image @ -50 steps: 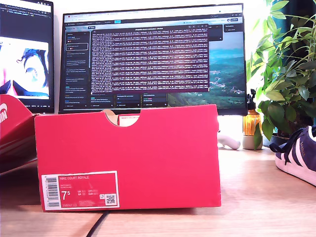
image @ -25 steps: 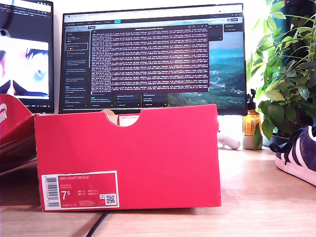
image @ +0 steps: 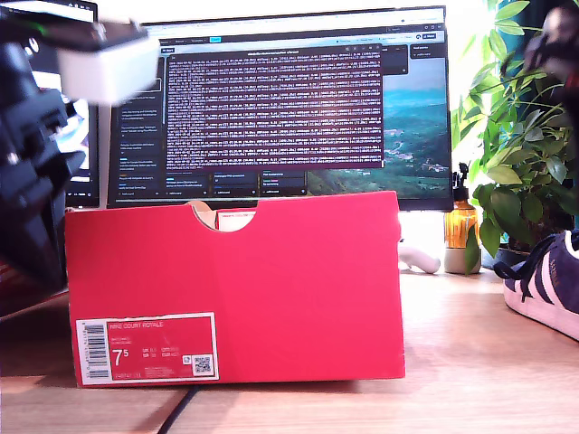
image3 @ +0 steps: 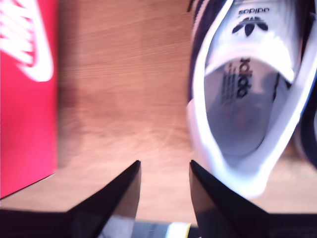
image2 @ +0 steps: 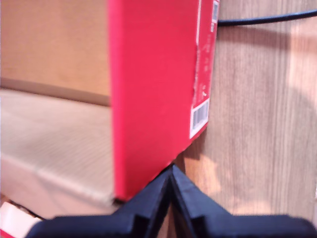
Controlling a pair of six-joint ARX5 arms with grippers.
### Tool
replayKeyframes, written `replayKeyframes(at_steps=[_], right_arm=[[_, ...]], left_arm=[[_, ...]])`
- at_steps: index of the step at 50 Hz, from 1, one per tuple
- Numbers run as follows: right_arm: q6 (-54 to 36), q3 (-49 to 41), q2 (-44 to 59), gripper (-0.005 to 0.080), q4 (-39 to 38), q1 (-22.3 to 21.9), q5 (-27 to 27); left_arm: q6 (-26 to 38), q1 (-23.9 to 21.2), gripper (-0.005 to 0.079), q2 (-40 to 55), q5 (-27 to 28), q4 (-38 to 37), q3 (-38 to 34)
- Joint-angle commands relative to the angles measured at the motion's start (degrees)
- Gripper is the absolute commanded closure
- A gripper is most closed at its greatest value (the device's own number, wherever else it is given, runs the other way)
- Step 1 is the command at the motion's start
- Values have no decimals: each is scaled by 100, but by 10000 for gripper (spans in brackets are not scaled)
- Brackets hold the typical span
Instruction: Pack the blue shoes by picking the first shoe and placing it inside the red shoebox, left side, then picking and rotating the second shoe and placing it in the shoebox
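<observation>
wooden desk (image: 470, 362), red shoebox (image: 235, 289) upright, first claw (image2: 171, 171) closed, second claw (image3: 163, 168) parted

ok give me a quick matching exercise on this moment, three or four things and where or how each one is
Things:
1. my first gripper
2. my second gripper
3. red shoebox
4. blue shoe

States:
A. on the desk at the exterior view's right edge
B. standing below the monitor, notch in its top edge
C. jaws closed together
D. jaws apart above bare wood

Pairs: 1-C, 2-D, 3-B, 4-A
</observation>
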State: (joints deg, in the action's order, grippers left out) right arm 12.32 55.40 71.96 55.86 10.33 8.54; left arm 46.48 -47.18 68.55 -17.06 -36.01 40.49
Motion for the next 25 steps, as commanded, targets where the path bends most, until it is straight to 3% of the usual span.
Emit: replayKeyframes(at_steps=[1,16,25], right_arm=[[-39,81,212,467,-146,35,-17],[-564,81,1073,467,-632,42,-400],[-595,267,1150,466,-540,59,-48]], left_arm=[[4,-20,761,114,-20,61,-74],[-2,-20,761,157,-74,116,-74],[-76,-20,761,157,-79,118,-74]])
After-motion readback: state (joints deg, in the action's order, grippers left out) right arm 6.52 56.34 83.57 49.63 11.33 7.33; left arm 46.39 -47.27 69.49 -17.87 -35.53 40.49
